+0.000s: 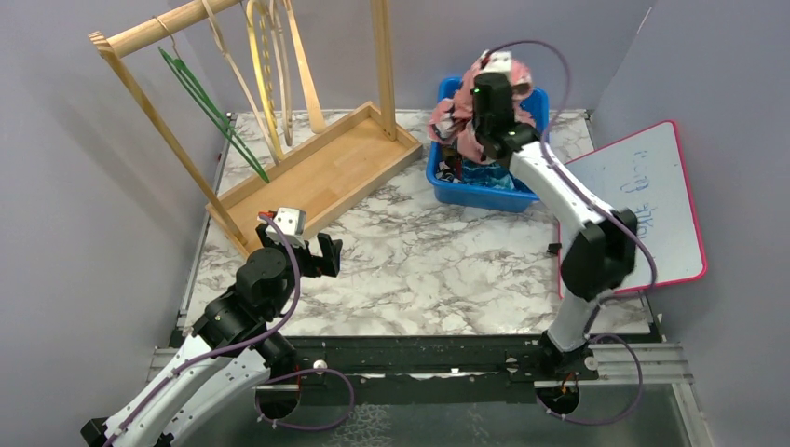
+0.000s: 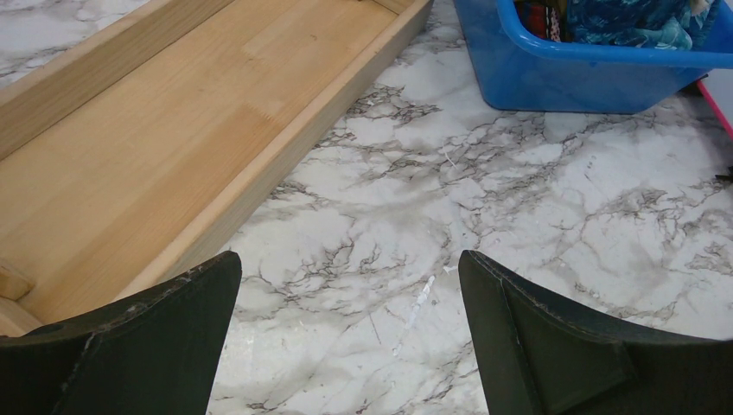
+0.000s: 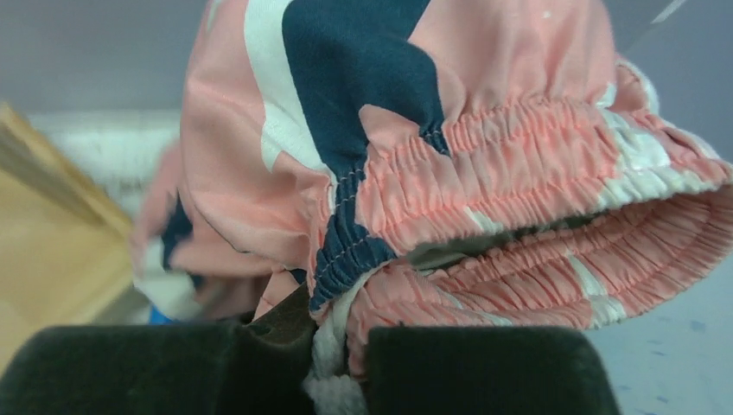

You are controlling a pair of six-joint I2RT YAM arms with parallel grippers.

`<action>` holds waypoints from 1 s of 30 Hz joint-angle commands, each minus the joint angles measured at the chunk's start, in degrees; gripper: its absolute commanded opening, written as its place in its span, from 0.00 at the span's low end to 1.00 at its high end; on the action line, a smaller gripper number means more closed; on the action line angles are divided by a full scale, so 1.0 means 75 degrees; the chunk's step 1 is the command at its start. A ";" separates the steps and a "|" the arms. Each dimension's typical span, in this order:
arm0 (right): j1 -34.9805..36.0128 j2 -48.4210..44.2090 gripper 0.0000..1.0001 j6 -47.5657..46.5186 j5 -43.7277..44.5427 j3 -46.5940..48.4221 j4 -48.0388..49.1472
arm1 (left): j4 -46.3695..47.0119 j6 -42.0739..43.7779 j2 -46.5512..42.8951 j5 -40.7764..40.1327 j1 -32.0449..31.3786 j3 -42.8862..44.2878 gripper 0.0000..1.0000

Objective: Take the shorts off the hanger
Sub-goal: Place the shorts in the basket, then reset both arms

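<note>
My right gripper (image 1: 486, 88) is over the blue bin (image 1: 484, 193) at the back right, shut (image 3: 333, 367) on the elastic waistband of the pink shorts with navy and white blotches (image 3: 484, 164). These shorts (image 1: 452, 116) hang from it above the bin. Teal patterned shorts (image 1: 484, 174) lie in the bin, also seen in the left wrist view (image 2: 640, 22). My left gripper (image 1: 312, 250) is open and empty (image 2: 346, 346) high over the marble table, next to the wooden rack base. Empty hangers (image 1: 270, 70) and a green hanger (image 1: 210, 107) hang on the rack rail.
The wooden rack with its tray base (image 1: 321, 172) stands at the back left; its base edge (image 2: 285, 156) is just left of my left gripper. A whiteboard with a pink rim (image 1: 652, 200) lies at the right. The marble table (image 1: 438, 270) is bare in the middle.
</note>
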 commanded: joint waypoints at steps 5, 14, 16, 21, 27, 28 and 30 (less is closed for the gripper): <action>-0.0360 0.3611 0.09 0.1553 -0.2623 0.0155 -0.2717 | 0.0046 -0.0042 -0.0085 -0.0164 0.0004 0.0012 0.99; -0.0557 0.2146 0.18 0.1589 -0.2671 -0.0573 -0.2187 | 0.0048 -0.0052 0.0060 -0.0181 -0.0002 0.0035 0.99; -0.0558 0.1763 0.25 0.1427 -0.2736 -0.0394 -0.2340 | 0.0054 -0.0053 0.0049 -0.0174 -0.0003 0.0035 0.99; -0.0558 0.0573 0.59 0.1084 -0.2985 -0.0566 -0.2235 | 0.0051 -0.0043 0.0020 -0.0183 -0.0002 0.0041 0.99; -0.0555 -0.1295 0.71 0.1110 -0.3356 -0.1894 -0.1447 | 0.0125 -0.0107 0.0177 -0.0216 -0.0002 0.0046 0.99; -0.0557 -0.1665 0.71 0.1128 -0.3539 -0.2208 -0.1246 | 0.0126 -0.0161 0.0239 -0.0252 -0.0001 0.0072 0.99; -0.0560 -0.2442 0.71 0.1125 -0.4085 -0.2957 -0.0745 | 0.0131 -0.0328 0.0360 -0.0366 -0.0002 0.0149 0.99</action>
